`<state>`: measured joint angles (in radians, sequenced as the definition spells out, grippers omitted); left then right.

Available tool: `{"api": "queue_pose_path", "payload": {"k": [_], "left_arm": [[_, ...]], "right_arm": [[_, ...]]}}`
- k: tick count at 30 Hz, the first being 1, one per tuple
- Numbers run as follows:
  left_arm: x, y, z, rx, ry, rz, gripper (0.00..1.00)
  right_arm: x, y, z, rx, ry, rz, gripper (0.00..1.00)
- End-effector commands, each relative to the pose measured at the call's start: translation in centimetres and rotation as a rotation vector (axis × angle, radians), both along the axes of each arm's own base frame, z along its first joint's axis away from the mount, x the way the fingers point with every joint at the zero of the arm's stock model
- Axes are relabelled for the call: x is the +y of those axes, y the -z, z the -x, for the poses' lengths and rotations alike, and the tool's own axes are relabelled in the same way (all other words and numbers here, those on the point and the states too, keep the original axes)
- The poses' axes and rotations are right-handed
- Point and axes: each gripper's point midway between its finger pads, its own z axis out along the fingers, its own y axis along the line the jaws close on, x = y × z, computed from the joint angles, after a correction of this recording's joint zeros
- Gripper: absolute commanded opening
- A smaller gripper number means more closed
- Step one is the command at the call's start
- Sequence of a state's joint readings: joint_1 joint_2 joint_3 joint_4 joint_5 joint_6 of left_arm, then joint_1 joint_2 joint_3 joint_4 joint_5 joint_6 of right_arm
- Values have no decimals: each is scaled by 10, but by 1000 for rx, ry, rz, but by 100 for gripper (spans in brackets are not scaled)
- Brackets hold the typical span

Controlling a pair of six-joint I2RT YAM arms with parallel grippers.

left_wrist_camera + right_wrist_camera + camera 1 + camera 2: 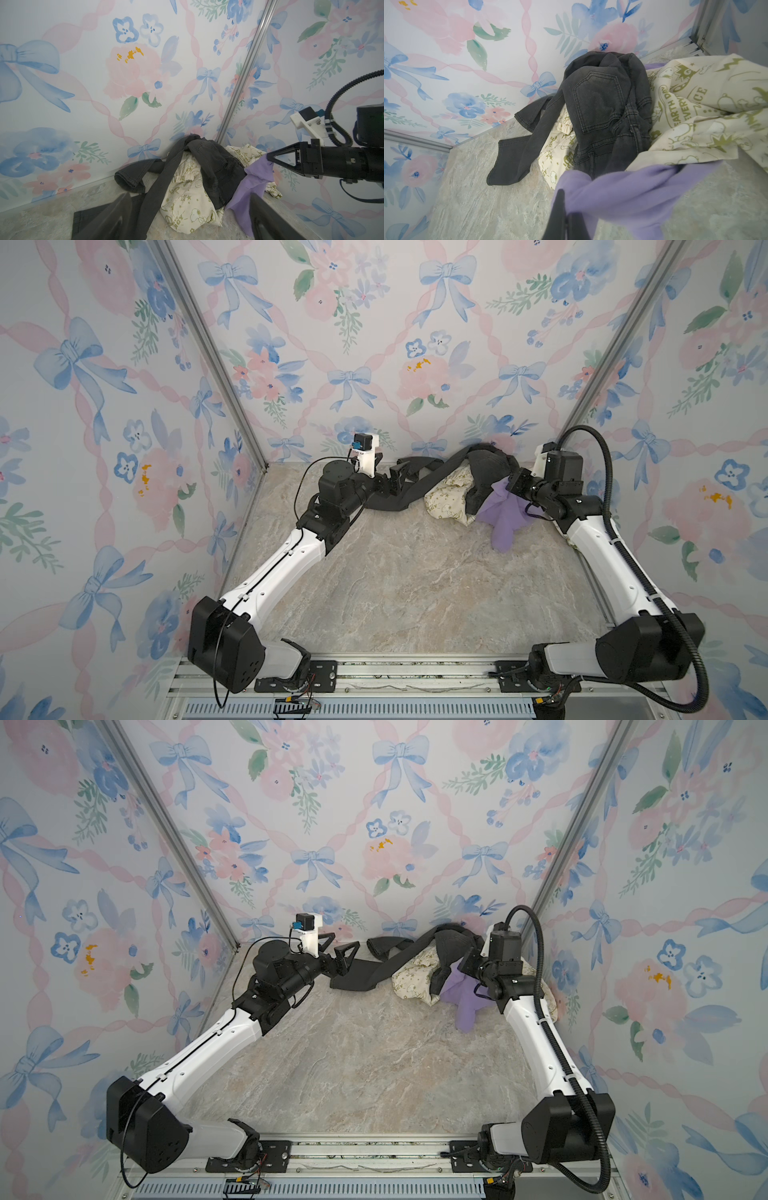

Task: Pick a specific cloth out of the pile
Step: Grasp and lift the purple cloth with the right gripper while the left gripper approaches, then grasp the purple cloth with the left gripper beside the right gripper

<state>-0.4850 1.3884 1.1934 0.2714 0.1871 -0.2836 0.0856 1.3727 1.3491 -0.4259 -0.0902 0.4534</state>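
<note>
Though creased, "EARTH DAY" print (671,108) on pile's (602,99) cream fabric (716,133)

Near & centre table (407,585) open for approach; far-right corner blocked by pile (451,493) against back wall (374,344), w/ dark pants leg (419,485) stretched leftward across far side.

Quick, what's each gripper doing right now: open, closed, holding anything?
Left gripper: open, holding nothing.
Right gripper: closed on the lavender cloth.
</note>
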Motion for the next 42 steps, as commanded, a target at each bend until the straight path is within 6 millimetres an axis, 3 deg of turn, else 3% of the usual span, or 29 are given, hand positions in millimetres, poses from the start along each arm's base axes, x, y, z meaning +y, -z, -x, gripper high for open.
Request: {"api": "queue_pose_path", "payload": {"k": [1,7,13,18,25,33,36,42], "left_arm": [[-19,-12,-2,-87,85,5,89],[-57,2,-17,-104,194,-44,87],[-89,16,-19,-137,286,-67,86],[-118,25,-19,-139,354,-79,86],[-171,33,-1,-192,477,-113,87],[-220,50,21,-196,574,-123,85],[-231,56,17,-183,592,-112,82],[-246,71,14,-145,656,-94,61]], "right_arm": [[7,-36,2,-79,-66,126,0],[16,-47,12,-84,-90,205,0],[15,-49,25,-84,-94,235,0],[13,-50,21,-94,-81,242,0],[34,-53,10,-92,-129,113,0],[53,-51,20,-89,-207,27,0],[59,-51,22,-93,-228,-12,0],[66,-57,31,-101,-250,-23,0]]}}
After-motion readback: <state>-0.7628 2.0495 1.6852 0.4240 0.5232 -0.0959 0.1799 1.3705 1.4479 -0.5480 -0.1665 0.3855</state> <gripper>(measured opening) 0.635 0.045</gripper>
